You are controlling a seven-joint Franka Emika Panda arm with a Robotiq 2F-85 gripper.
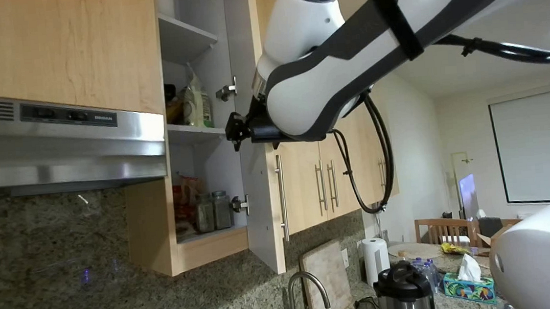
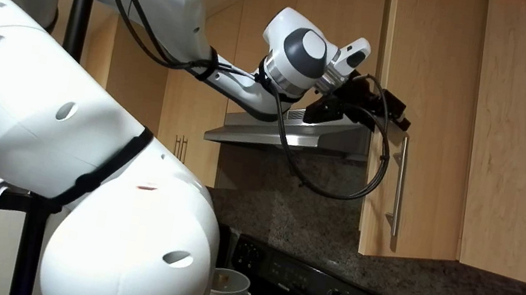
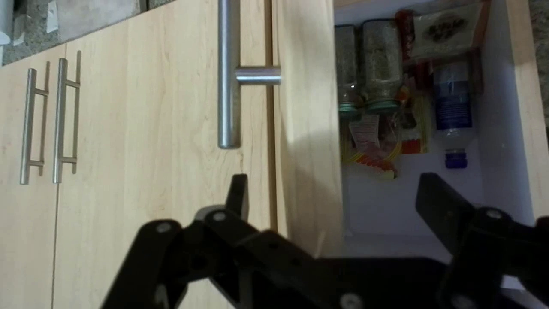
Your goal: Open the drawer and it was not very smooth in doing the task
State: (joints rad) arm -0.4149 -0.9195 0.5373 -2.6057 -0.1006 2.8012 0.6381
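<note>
Two fingers (image 3: 238, 197) spread wide, grasping nothing, my hand (image 3: 334, 185) straddles the free edge of the tall, ajar cabinet door (image 2: 441, 145); its upright handle (image 1: 282, 198) lies just below me

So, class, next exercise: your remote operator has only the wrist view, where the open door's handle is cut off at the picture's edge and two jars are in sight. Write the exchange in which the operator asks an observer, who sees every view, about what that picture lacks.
Operator: My picture cuts off the handle. Can you see where its lower end is?
Observer: Yes, in both exterior views. It stops above the bottom edge of the open door.
Operator: And what is above these jars?
Observer: In an exterior view, a shelf with a bag standing on it.
</note>
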